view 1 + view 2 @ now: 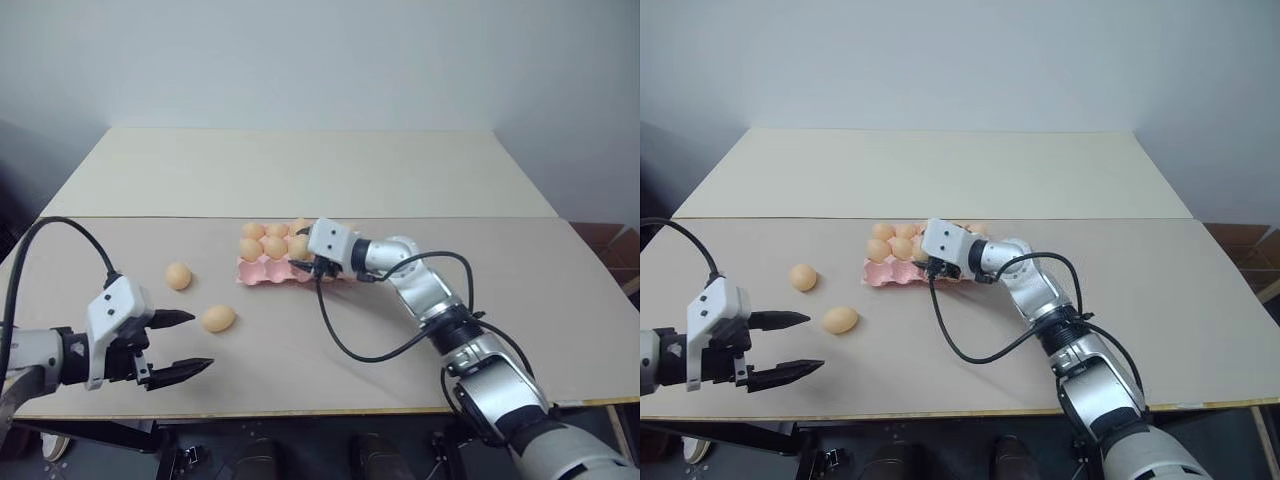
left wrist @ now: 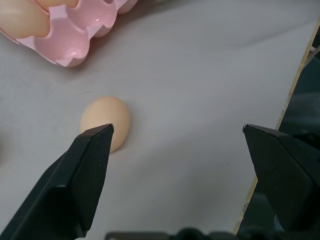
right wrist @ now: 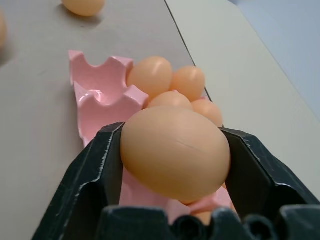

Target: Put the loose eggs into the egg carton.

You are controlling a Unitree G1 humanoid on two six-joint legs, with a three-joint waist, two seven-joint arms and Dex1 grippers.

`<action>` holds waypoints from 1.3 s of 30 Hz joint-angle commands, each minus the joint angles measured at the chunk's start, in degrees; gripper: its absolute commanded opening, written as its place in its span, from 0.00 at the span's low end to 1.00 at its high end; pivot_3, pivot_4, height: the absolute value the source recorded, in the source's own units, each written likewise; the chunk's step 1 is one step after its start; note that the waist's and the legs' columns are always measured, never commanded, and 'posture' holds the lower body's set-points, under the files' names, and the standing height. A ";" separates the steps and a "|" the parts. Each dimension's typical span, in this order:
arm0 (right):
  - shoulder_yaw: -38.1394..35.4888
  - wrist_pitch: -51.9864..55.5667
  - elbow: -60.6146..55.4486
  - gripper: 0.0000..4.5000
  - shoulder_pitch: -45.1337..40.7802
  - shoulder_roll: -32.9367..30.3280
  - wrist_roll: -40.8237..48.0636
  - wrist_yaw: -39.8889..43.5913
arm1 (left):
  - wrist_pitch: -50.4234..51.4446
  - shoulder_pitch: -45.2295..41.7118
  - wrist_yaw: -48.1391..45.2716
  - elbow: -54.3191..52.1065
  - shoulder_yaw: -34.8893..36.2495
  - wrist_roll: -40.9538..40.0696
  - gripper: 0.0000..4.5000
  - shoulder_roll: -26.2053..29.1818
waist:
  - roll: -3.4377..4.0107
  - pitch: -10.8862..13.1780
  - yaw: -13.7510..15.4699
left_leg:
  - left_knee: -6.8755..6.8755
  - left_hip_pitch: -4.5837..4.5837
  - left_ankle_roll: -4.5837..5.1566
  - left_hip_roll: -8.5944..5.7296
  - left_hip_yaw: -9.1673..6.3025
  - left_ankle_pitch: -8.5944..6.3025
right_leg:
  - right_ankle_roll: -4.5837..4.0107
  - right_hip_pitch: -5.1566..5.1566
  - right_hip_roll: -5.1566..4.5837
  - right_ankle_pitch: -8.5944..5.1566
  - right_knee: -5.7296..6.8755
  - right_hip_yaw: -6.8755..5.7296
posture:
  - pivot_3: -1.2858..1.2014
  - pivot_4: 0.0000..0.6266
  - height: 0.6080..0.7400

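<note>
The right gripper (image 1: 308, 262) reaches across the table (image 1: 560, 300) to the egg carton (image 1: 262, 272), its two black fingers pinching an egg over the tray's near row. The left gripper (image 1: 182, 345) hangs near the table's front edge with its fingers spread wide and nothing between them. Two loose eggs lie on the table left of the carton: one (image 1: 178, 275) farther back, the other (image 1: 218, 318) just ahead of the left fingertips. Several eggs already sit in the carton's back cups. A black cable (image 1: 345, 345) loops over the table from the right wrist, in front of the carton.

In the left wrist view, the spread fingers (image 2: 82, 175) frame bare table, with the nearer loose egg (image 2: 106, 120) just past one fingertip and a corner of the pink carton (image 2: 75, 47) beyond it, its front cups vacant.

In the right wrist view, the held egg (image 3: 175, 152) sits clamped between both fingers (image 3: 95, 175), above the carton (image 3: 100, 95). Seated eggs (image 3: 172, 82) crowd the cups just beyond it, while the cups on the other side are bare.
</note>
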 commanded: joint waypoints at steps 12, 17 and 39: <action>-3.73 2.41 -14.20 1.00 4.46 -4.23 3.03 2.85 | -1.26 0.34 0.42 -1.03 1.78 0.56 1.00 -0.13 | 0.01 0.00 0.17 | 0.00 -0.02 0.00 0.00 0.01 0.00 | 0.01 -0.03 -0.01 -0.01 -0.01 0.01 | 0.52 0.24 1.00; -10.49 13.08 -35.53 1.00 15.28 -15.56 13.93 12.01 | -1.68 3.44 0.30 -1.56 4.92 1.02 1.00 -1.55 | 0.01 0.01 0.43 | 0.00 -0.08 0.00 -0.02 0.02 -0.01 | 0.04 -0.03 -0.05 -0.02 -0.08 -0.02 | 0.52 0.24 1.00; -26.14 24.96 -56.63 1.00 38.09 -41.01 28.00 21.00 | -3.38 6.58 0.79 2.03 11.78 -1.61 1.00 -6.56 | -0.03 0.01 0.57 | 0.00 0.28 -0.05 0.00 0.06 -0.04 | -0.25 0.27 -0.12 -0.26 -0.21 -0.03 | 0.52 0.24 1.00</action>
